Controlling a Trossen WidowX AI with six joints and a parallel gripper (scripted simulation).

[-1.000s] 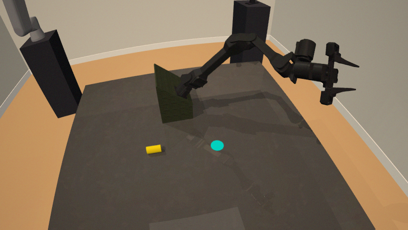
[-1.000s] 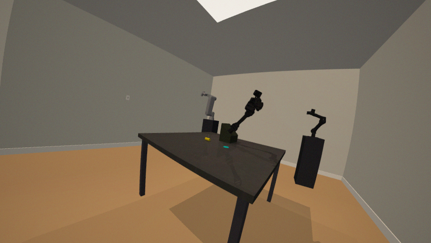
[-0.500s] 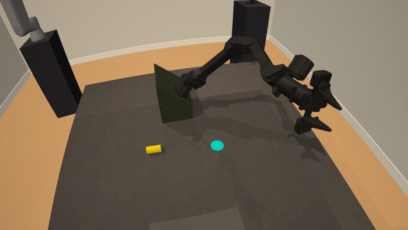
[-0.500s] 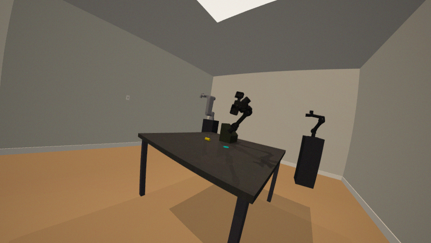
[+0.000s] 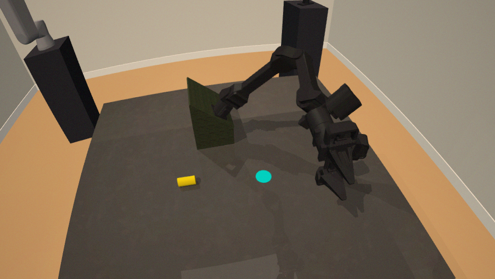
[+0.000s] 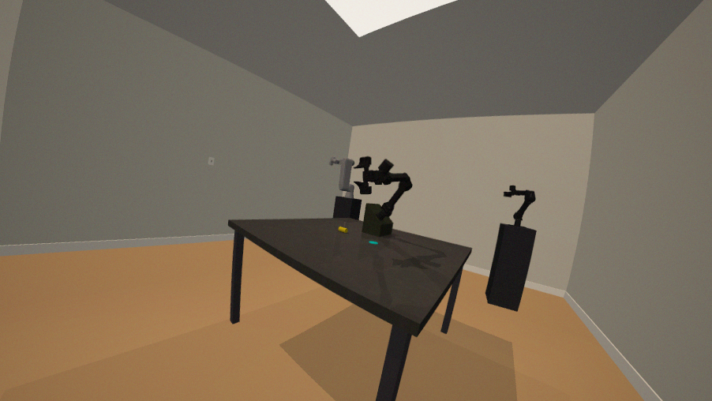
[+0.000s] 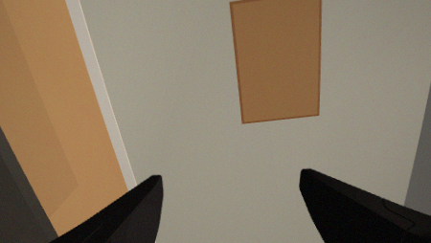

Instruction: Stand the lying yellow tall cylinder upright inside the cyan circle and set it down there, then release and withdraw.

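The yellow tall cylinder [image 5: 186, 180] [image 6: 342, 229] lies on its side on the dark table [image 5: 138, 225] [image 6: 398, 294], left of the middle. The flat cyan circle [image 5: 263, 176] [image 6: 372, 242] is to its right, a good gap away and bare. My gripper [image 5: 341, 187] [image 6: 359, 174] [image 7: 232, 181] is open and empty. It hangs high in the air above the table, far from both. In the wrist view I see only the two dark fingers against wall and floor; the cylinder and the circle do not show there.
A dark green wedge block [image 5: 211, 121] [image 6: 376, 221] stands behind the circle, at the arm's base. Black pedestals stand off the table at the back left [image 5: 62, 90] and back right [image 5: 304, 31]; each pedestal [image 6: 510, 264] carries another arm.
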